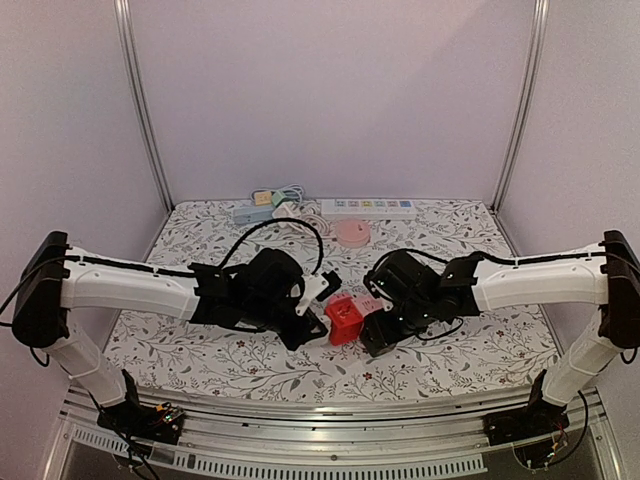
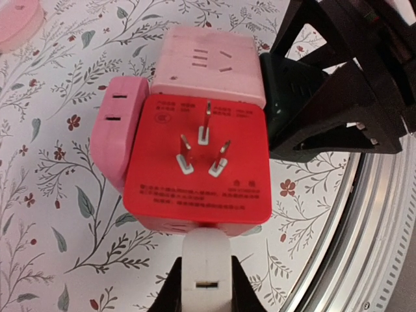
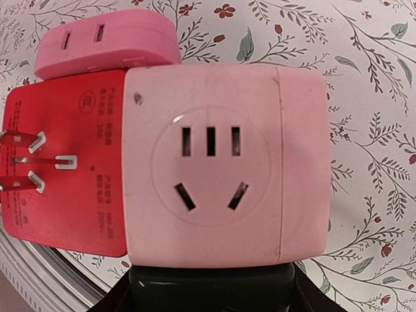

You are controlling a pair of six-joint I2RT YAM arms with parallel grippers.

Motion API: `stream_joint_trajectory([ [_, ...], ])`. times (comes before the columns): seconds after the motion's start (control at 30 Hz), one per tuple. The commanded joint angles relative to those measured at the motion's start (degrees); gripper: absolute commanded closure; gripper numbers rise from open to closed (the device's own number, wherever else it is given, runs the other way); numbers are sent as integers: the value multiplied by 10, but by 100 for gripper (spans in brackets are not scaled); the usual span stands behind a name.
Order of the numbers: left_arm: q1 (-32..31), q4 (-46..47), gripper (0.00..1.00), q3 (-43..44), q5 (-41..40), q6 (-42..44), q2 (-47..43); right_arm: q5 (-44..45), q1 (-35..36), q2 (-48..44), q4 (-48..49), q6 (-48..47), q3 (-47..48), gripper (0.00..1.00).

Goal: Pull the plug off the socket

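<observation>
The socket is a cube adapter (image 2: pixel 198 162) (image 1: pixel 343 320), red on the pronged face and pink on the others, and it sits between both arms. A white plug (image 2: pixel 207 263) with a small slot sticks out of its near face. My left gripper (image 2: pixel 206 289) is shut on that plug. A black plug (image 3: pixel 211 286) sits in another face, below the pink three-pin outlet (image 3: pixel 211 166), and my right gripper (image 3: pixel 211 296) is shut on it. That black plug (image 2: pixel 286 91) also shows in the left wrist view. A pink two-slot piece (image 2: pixel 112 133) hangs on the cube's side.
A white power strip (image 1: pixel 367 208) lies at the back, with a round pink object (image 1: pixel 352 232) in front of it. Coloured plugs and a cable (image 1: pixel 268 205) sit at the back left. The metal rail (image 1: pixel 320 410) runs along the near table edge.
</observation>
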Motion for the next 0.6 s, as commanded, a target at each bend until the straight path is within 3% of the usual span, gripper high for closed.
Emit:
stream_joint_trajectory([
  [0.0, 1, 19, 100, -5, 18, -12, -3, 45, 5, -25, 21, -30, -4, 55],
  [0.57, 1, 25, 100, -22, 7, -16, -16, 63, -11, -22, -7, 54, 23, 55],
])
